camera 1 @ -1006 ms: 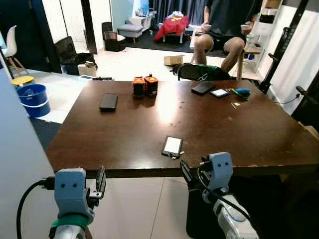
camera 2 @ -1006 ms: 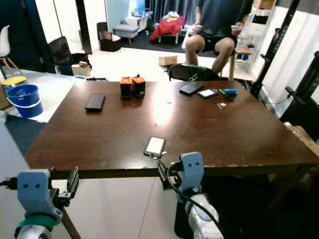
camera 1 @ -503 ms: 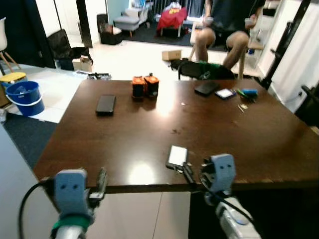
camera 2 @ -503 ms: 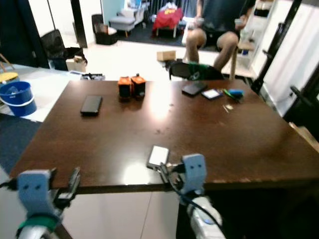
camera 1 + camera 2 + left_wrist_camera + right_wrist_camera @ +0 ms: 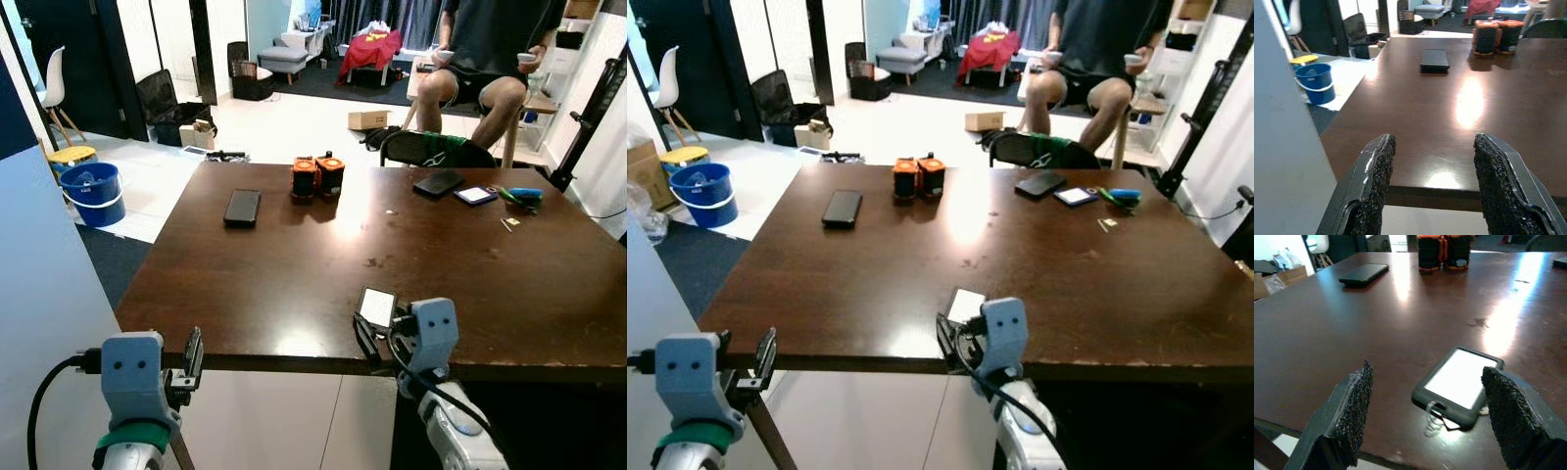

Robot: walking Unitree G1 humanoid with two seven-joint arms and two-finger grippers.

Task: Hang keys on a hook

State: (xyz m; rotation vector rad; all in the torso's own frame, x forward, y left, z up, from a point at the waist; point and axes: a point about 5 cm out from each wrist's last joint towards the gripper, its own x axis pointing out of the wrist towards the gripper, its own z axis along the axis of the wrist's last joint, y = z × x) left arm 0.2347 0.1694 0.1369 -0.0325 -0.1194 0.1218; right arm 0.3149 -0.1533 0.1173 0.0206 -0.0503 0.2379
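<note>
- My right gripper [image 5: 1425,418] hangs at the near edge of the brown table [image 5: 294,264], fingers spread wide, facing a black-cased card holder [image 5: 1459,384].
- I see a small clear ring [image 5: 1434,407] at its near end; keys I can't confirm.
- My left gripper [image 5: 1432,186], fingers apart, waits off the table's near-left edge.

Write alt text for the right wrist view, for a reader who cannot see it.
The right gripper, fingers spread open, faces a small dark-cased card holder with a clear ring, lying near the edge of a dark wooden table. Farther back lie a black phone and two orange-and-black canisters.
</note>
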